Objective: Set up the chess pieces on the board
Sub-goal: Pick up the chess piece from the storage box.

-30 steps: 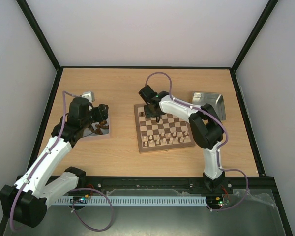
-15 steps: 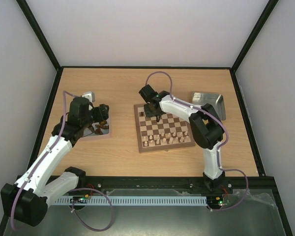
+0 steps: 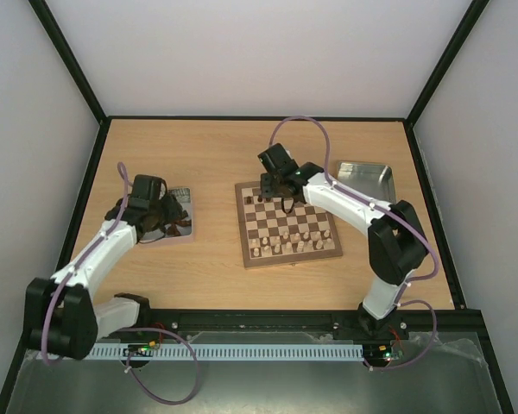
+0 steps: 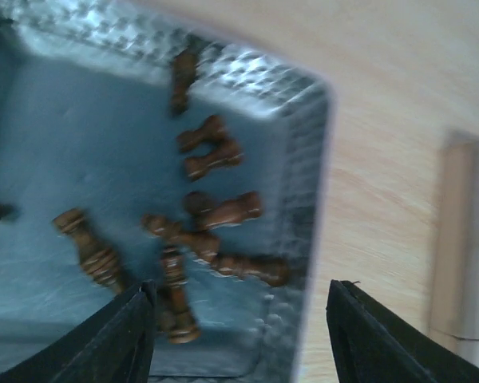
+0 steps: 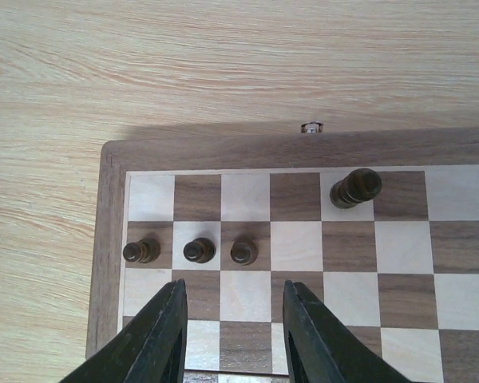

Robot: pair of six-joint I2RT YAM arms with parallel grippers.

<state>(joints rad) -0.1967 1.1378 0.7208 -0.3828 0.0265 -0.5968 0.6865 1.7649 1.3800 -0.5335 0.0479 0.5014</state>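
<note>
Left end effector (image 4: 238, 335) hangs over the left tray (image 4: 313, 152), its jaws standing wide with nothing between them. One finger (image 4: 120, 343) is just beside a fallen piece. Several dark pieces (image 4: 223, 211) lie on their sides in this tray, clustered toward the wall nearest the board. The wrist view is blurred, so piece types cannot be told. Right end effector (image 5: 233, 335) hangs above the board (image 5: 110, 239) at its far left corner as seen from overhead. Its jaws are moderately parted and hold nothing. Below it, three dark pawns (image 5: 199, 250) stand upright in the second row from the far edge, on the first three squares from the left border of the wrist view, well clear of the fingers. A taller dark piece (image 5: 356, 188) stands upright in the far row, on the fifth square. Pale pieces (image 3: 289, 244) occupy the near rows of the board. The right tray (image 3: 367, 181) sits on the worktop (image 3: 207, 155) beyond the board's far right corner, and its contents cannot be told.
</note>
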